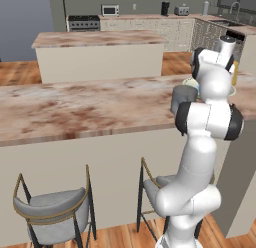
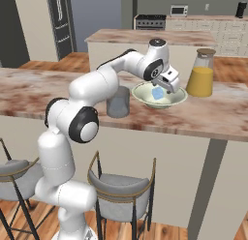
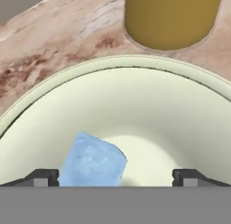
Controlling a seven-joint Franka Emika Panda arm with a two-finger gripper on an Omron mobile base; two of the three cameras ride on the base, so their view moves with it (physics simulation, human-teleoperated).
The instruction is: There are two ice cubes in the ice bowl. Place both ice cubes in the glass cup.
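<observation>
You are looking at evenly lit, rendered pictures with soft, diffuse light and no glare. In the hand view, the ice bowl (image 3: 135, 105) is shading gently toward its rim, and a faint shadow is lying just beside the ice cube (image 3: 92, 162) between the fingertips (image 3: 43, 177). Edges are showing slightly soft and pixelated; nothing is distorting at the borders.
</observation>
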